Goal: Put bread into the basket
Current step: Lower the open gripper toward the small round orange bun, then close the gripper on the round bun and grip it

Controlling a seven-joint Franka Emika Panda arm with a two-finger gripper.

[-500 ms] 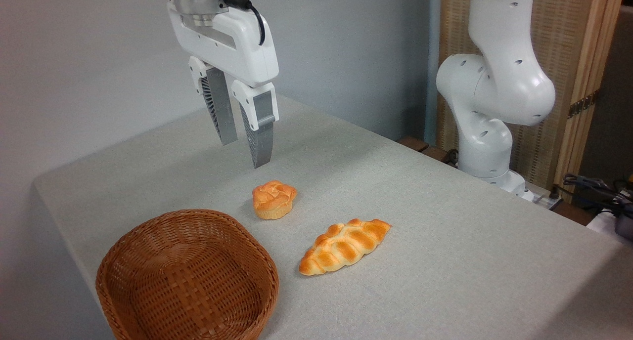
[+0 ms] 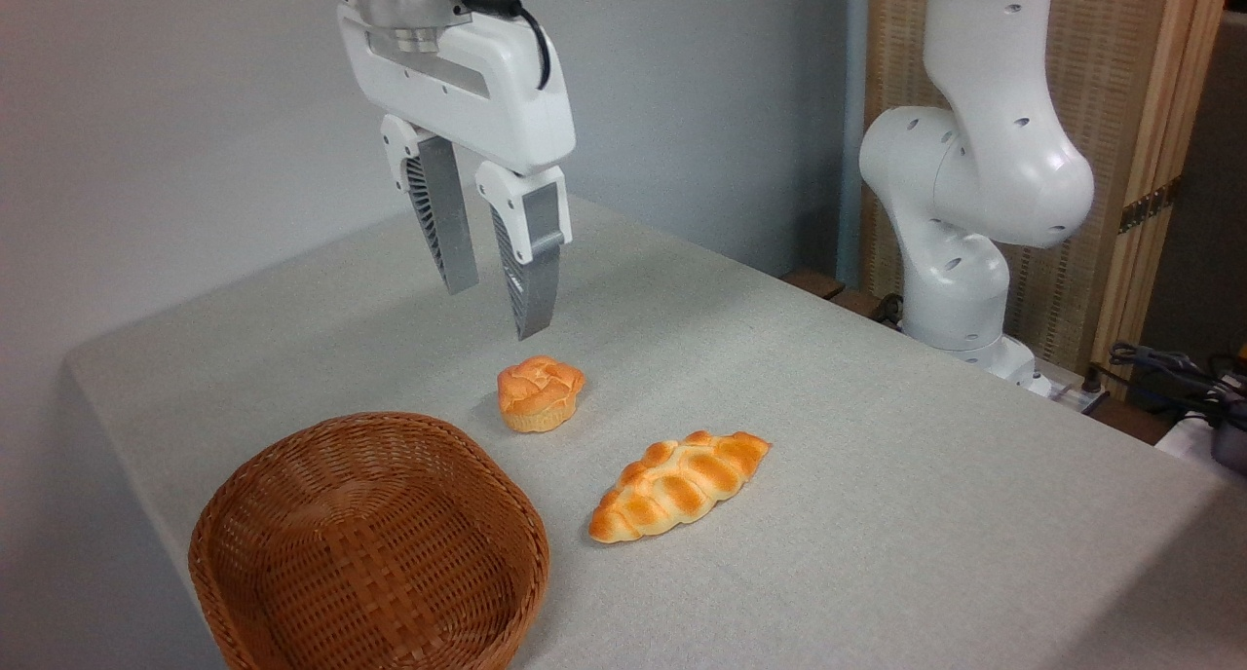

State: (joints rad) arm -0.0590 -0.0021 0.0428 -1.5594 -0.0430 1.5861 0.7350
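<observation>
The bread, a small round golden-orange bun with a knotted top, sits on the grey table just beyond the basket. The basket is an oval reddish-brown wicker one at the front left, with nothing inside. My gripper hangs above and slightly behind the bun, its two grey fingers pointing down and spread apart, open and holding nothing. A gap of air separates the fingertips from the bun's top.
A longer braided oval loaf lies to the right of the basket. The arm's white base stands at the table's far right edge, with cables beyond it. The table's left edge runs close past the basket.
The gripper has shifted slightly right. Bun, loaf and basket have not moved.
</observation>
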